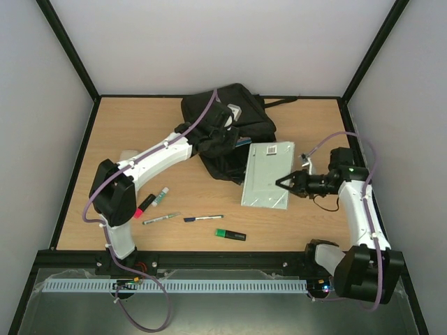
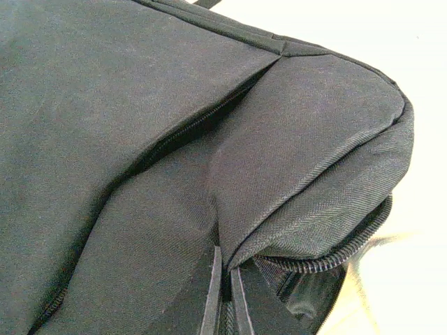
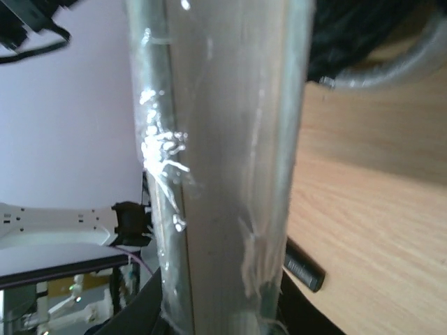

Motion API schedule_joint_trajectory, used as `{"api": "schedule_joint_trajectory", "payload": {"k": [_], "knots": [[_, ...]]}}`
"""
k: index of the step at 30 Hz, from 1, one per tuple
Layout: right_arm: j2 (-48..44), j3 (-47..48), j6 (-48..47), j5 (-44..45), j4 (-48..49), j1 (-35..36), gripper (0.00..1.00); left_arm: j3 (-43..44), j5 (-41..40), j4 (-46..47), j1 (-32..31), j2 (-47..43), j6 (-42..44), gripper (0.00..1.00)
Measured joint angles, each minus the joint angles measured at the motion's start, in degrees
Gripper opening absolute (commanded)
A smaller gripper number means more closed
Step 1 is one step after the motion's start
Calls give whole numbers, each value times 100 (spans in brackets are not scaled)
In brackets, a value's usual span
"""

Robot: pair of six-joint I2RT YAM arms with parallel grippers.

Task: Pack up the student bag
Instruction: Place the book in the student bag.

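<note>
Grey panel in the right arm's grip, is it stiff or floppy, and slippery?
The grey panel is probably stiff: pinched at one edge by the right end effector, its edges look straight. Its shiny, crinkled clear wrap likely makes it slippery. Broad and thin, it may twist when moved.

The flat panel (image 1: pixel 267 174) sits in the right gripper (image 1: pixel 288 183) and stretches to its left, its far corner over the student bag (image 1: pixel 230 115). The left gripper (image 1: pixel 222 129) rests on that bag. Nearer the robot, beside its arm's base, pens (image 1: pixel 203 218) lie on the table (image 1: pixel 140 118).
</note>
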Motion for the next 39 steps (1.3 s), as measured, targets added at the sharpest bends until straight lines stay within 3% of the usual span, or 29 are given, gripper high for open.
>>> {"api": "schedule_joint_trajectory", "payload": {"k": [11, 21, 32, 39], "knots": [[428, -634, 407, -129, 459, 1279, 1, -284, 350, 291, 4, -133, -260, 2], [2076, -304, 507, -295, 1318, 2046, 1, -599, 511, 409, 4, -713, -332, 2], [3541, 540, 461, -732, 2092, 2138, 1, -737, 629, 415, 7, -831, -236, 2], [3875, 603, 1187, -623, 3077, 2144, 1, -761, 632, 391, 24, -831, -214, 2]]}}
